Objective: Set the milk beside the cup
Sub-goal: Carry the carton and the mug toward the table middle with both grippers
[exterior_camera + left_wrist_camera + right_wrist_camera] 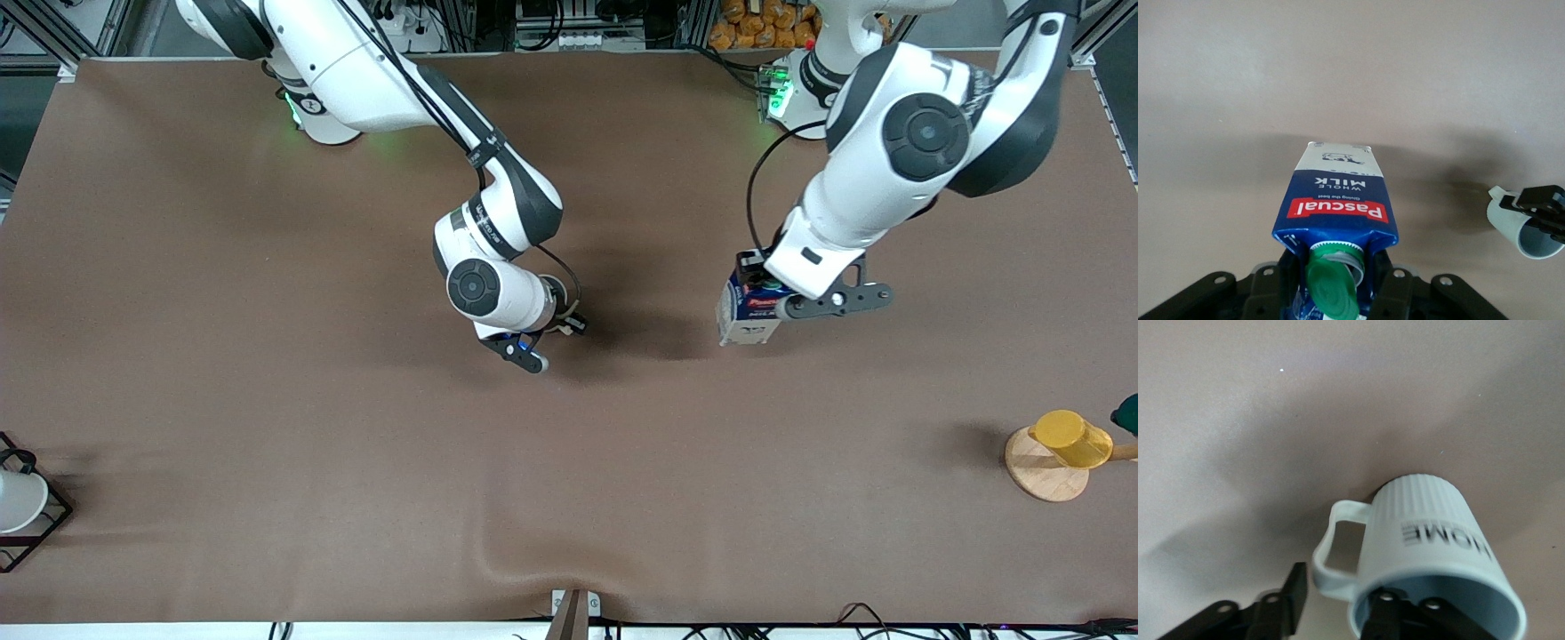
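Note:
The milk (745, 313) is a blue and white carton with a red label band (1338, 210) and a green cap (1333, 288). My left gripper (1338, 280) is shut on its upper part, and its base is held well above the table's middle. The cup (1431, 540), cream-white with dark lettering, stands on the table toward the right arm's end from the milk, apart from it. My right gripper (1346, 597) is open astride the rim: one finger (1405, 613) inside, the other (1293, 593) outside, just clear of the handle (1331, 553). The cup (1523, 227) also shows in the left wrist view.
A yellow cup (1069, 439) sits on a round wooden stand (1042, 476) near the left arm's end of the table. A black wire rack (40, 524) with a white vessel (16, 500) stands at the right arm's end. The brown cloth has a wrinkle (533, 553) near the front edge.

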